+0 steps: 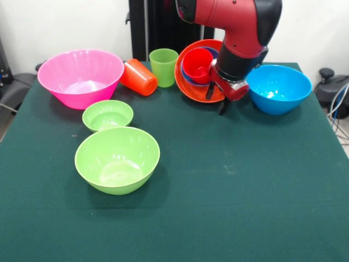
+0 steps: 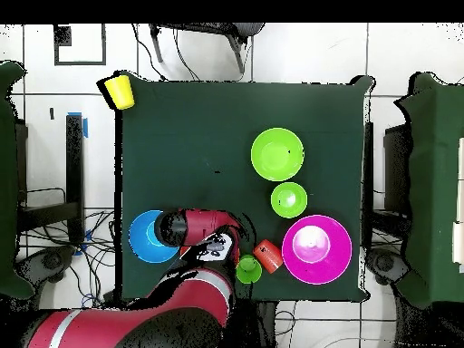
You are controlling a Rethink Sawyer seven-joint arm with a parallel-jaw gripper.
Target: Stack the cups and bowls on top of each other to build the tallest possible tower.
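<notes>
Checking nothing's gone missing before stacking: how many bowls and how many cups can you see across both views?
Round glossy plastic bowls: 6 - pink bowl, wide orange bowl, blue bowl, large green bowl, small green bowl, dark blue bowl
Tapered plastic cups: 4 - red cup, orange cup, light green cup, yellow cup
Total: 10

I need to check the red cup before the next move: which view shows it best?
The front view: the red cup shows clearly, lying in the tilted orange bowl beside the gripper. Overhead, the arm hides it completely.
</notes>
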